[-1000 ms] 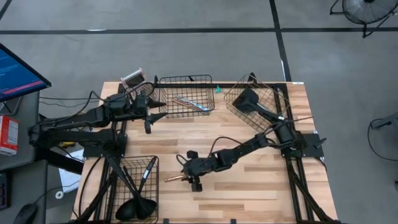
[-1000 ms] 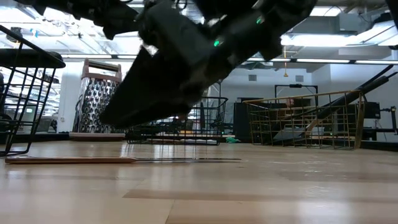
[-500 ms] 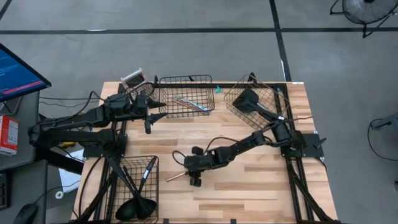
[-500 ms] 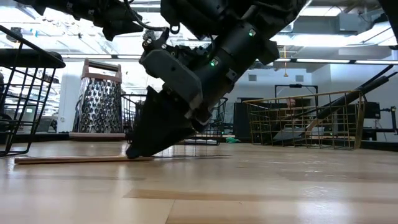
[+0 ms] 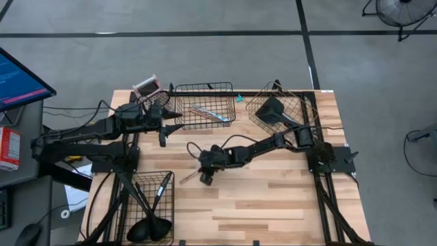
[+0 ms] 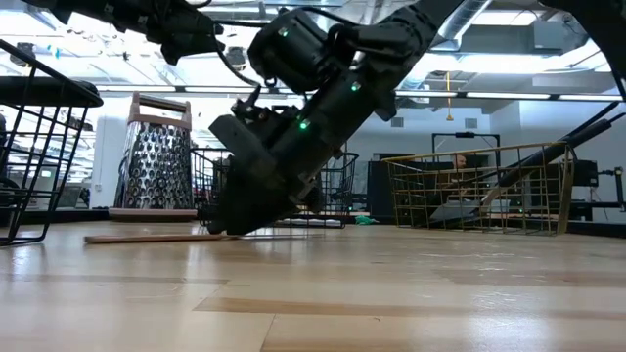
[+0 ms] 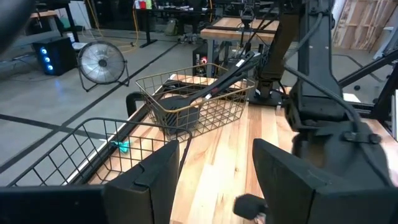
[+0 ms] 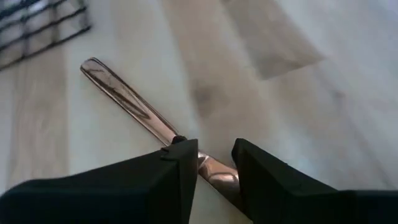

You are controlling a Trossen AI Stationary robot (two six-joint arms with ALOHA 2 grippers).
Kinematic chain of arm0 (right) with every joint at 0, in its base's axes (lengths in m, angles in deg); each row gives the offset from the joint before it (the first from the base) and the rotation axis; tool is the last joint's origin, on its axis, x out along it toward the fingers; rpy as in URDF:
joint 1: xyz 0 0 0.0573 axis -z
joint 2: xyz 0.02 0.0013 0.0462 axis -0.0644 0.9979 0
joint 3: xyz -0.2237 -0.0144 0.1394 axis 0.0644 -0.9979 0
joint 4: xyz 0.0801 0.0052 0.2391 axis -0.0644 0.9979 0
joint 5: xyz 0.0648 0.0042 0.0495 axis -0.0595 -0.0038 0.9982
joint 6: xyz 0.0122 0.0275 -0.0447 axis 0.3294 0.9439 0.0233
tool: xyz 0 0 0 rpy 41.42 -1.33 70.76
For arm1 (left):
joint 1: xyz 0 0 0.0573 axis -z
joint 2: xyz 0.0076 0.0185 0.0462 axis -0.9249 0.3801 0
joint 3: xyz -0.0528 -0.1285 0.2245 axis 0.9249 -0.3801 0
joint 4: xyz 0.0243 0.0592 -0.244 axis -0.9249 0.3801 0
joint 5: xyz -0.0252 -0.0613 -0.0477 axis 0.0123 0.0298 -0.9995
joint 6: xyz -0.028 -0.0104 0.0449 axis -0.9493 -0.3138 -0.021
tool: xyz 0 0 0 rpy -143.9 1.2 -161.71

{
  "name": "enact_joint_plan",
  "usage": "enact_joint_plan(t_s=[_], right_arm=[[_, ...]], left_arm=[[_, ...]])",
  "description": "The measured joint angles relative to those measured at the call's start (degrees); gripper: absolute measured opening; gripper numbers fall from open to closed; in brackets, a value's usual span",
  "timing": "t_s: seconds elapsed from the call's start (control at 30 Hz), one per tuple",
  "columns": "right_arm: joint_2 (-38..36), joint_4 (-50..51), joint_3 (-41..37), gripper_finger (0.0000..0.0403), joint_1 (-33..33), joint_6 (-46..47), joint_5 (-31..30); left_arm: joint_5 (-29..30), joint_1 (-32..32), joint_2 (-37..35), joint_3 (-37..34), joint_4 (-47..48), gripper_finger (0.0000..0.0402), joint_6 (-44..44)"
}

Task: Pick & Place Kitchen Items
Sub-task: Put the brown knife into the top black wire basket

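1. Your right hand [image 5: 205, 176] is down on the wooden surface [image 5: 273, 205] near its middle, with the arm stretched in from the right edge.
2. In its wrist view the two fingers [image 8: 180, 171] straddle a slim copper-coloured utensil [image 8: 134, 106] lying flat on the wood, one on each side with a narrow gap between them. You can't tell from the frames whether they are pinching it yet.
3. From above, the copper utensil's free end [image 5: 186, 178] sticks out just beside that hand, pointing toward the left edge of the surface.
4. Your left hand [image 5: 171, 115] hangs above the surface, off beyond the right hand toward the back left. Its fingers [image 7: 149, 177] are spread apart and hold nothing.
5. Just past the left hand sits a black wire basket [image 5: 205, 89] holding a silver-teal utensil [image 5: 208, 113].
6. Behind the right arm, a copper wire basket [image 5: 293, 102] holds a black spatula [image 5: 273, 111].
7. Toward the front left from the right hand, another black basket [image 5: 140, 181] holds black ladles [image 5: 147, 229].
8. A box grater [image 6: 156, 152] stands at the back left corner.
9. Around the surface you see grey floor, a monitor [image 5: 20, 82] on the left, and a floor fan [image 7: 99, 61] in the room beyond.
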Motion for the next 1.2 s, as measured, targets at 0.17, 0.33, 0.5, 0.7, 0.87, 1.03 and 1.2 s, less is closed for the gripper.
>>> enact_joint_plan(t_s=[0.17, 0.33, 0.5, 0.7, 0.87, 1.03, 1.2], right_arm=[[-0.02, 1.51, 0.11, 0.0102, 1.90, 8.07, -0.09], [-0.11, 1.98, 0.11, 0.0088, 3.63, 15.06, -0.08], [-0.11, 1.32, 0.03, 0.0069, 5.52, 20.18, 0.10], [-0.60, -4.87, 0.46, 0.0052, 4.94, 5.98, -1.34], [-1.69, -6.13, 4.39, 0.0026, 3.16, -6.58, 2.17], [-0.51, -1.89, 5.49, 0.0005, 2.09, -5.96, 1.07], [-0.52, -1.60, 5.27, 0.0002, 2.21, -13.59, 3.06]], left_arm=[[0.02, 0.00, 0.00, 0.02, 2.01, 0.0186, 0.00], [0.02, 0.00, 0.00, 0.02, 5.80, 0.0186, 0.00], [0.02, 0.00, 0.02, 0.02, 8.81, 0.0186, 0.00], [0.02, 0.00, 0.02, 0.02, 9.02, 0.0186, 0.00], [0.02, 0.00, 0.02, 0.02, 8.91, 0.0186, 0.00], [0.02, 0.00, 0.02, 0.02, 8.89, 0.0186, -1.16], [0.02, 0.00, 0.02, 0.02, 8.89, 0.0186, -1.70]])
